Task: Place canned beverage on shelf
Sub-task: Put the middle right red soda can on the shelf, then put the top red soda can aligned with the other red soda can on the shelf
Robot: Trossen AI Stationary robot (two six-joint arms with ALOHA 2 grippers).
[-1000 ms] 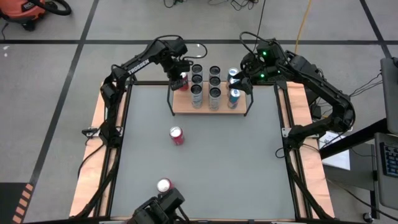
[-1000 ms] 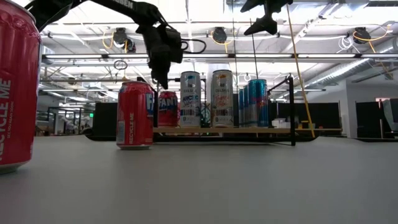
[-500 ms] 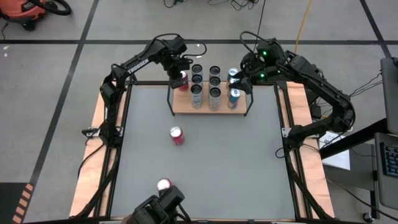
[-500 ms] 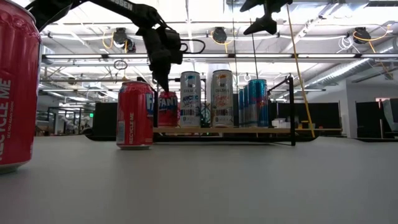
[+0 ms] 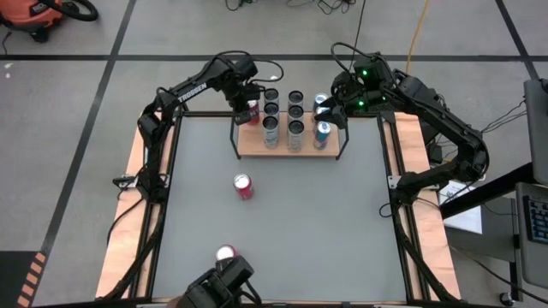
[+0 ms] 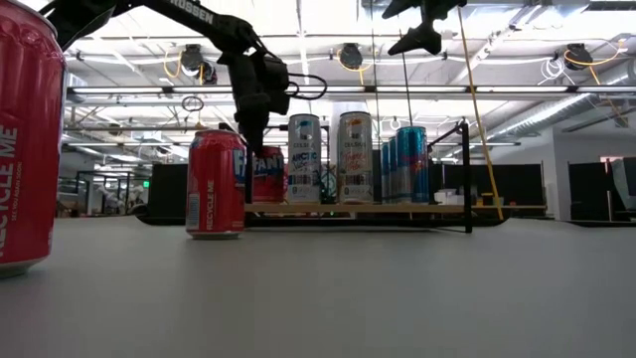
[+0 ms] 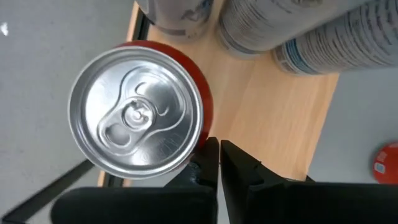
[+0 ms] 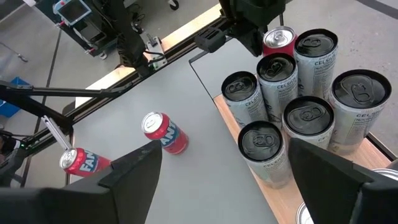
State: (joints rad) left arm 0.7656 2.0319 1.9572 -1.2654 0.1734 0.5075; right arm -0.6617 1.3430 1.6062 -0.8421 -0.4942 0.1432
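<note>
A red can [image 7: 137, 121] stands upright on the left end of the shelf [image 5: 291, 147], a light-wood board with black rod frames. Beside it stand several taller silver and blue cans [image 8: 292, 87]. My left gripper [image 7: 217, 149] is shut and points down, with its tips level with the red can's top on the side toward the shelf's left end [image 6: 248, 144]. My right gripper [image 8: 230, 186] hangs open, high over the shelf's right end [image 5: 330, 107], with nothing between its fingers. My left gripper's shut fingertips [image 7: 211, 146] come from above, pointing down, and stand right at the red can's upper side wall [image 7: 202, 127], just below its rim. I cannot tell whether they touch it. The can stands upright on the shelf board.
A second red can [image 5: 243, 186] stands upright on the grey tabletop in front of the shelf. A third [image 5: 225, 253] stands near the front edge, close to the low camera. The shelf's black end frames [image 5: 235, 137] rise at both ends.
My left gripper, staying shut, has come down a little next to the red can on the shelf, shifting slightly toward the shelf's left end. The right arm has kept still.
</note>
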